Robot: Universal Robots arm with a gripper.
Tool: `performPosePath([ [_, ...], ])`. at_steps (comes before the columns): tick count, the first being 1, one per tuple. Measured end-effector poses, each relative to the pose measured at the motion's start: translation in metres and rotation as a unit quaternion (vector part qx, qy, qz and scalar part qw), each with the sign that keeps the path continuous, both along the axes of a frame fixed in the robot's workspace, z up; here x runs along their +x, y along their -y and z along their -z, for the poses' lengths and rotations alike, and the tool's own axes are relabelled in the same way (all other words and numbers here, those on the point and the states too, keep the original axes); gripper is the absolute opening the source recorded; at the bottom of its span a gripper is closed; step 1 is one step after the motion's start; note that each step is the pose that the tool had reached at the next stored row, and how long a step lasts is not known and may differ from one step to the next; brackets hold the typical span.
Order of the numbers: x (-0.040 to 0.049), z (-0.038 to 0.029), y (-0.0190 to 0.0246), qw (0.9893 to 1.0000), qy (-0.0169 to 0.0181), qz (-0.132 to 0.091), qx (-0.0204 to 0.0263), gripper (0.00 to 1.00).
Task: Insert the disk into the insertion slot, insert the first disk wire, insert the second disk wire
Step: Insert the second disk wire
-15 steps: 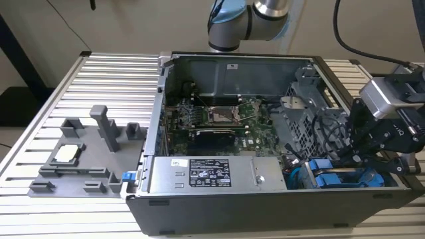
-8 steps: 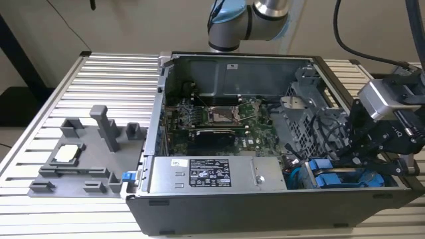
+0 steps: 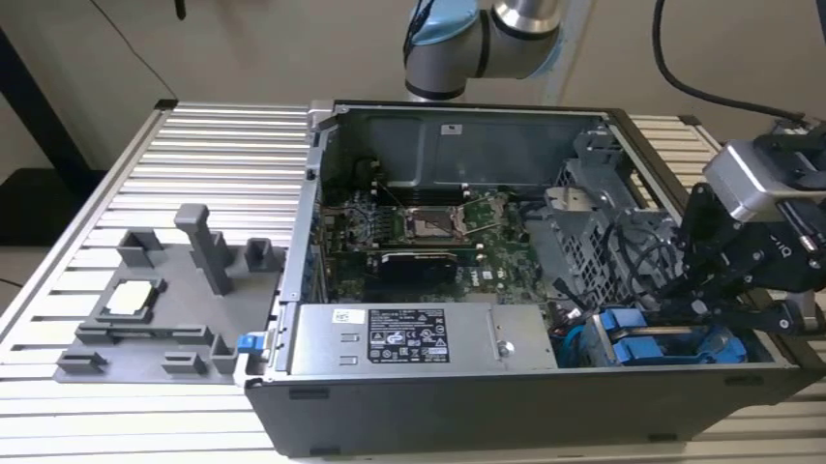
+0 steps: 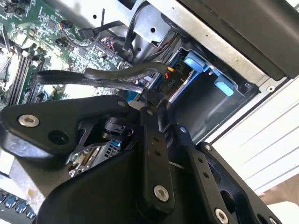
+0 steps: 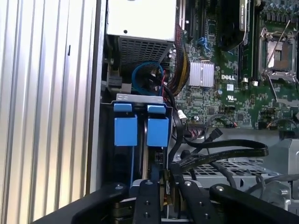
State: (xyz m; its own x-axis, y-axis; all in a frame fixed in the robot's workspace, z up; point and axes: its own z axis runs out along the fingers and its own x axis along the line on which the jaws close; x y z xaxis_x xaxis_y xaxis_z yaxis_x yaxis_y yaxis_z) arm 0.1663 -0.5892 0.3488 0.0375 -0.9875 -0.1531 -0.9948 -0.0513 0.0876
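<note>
Black cables (image 5: 219,154) crowd bay beside blue carriers (image 5: 157,132); hand (image 5: 164,179) hemmed.

My claw (image 3: 691,302) hangs inside the open computer case (image 3: 427,406), low at the exterior view's right, just above the blue disk carriers (image 3: 641,345). A grey fixture tray (image 3: 123,329) sits on the ribbed table (image 3: 220,164) beside the case.

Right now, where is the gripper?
In the exterior view the gripper is at the view's right, reaching into the open computer case, just above the blue disk carriers in the drive cage near the case's front corner.
</note>
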Motion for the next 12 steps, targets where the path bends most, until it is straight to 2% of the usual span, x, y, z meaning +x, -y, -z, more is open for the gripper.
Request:
performPosePath([
  [1,0.0000,-0.0043,0.0000,1.0000,0.0000,0.000,0.0001,0.24],
  [2,0.0000,-0.0234,0.0000,1.0000,0.0000,0.000,0.0000,0.24],
  [3,0.0000,-0.0263,0.0000,1.0000,0.0000,0.000,-0.0001,0.24],
  [12,-0.0001,-0.0271,0.0000,1.0000,0.0000,0.000,0.0000,0.24],
])
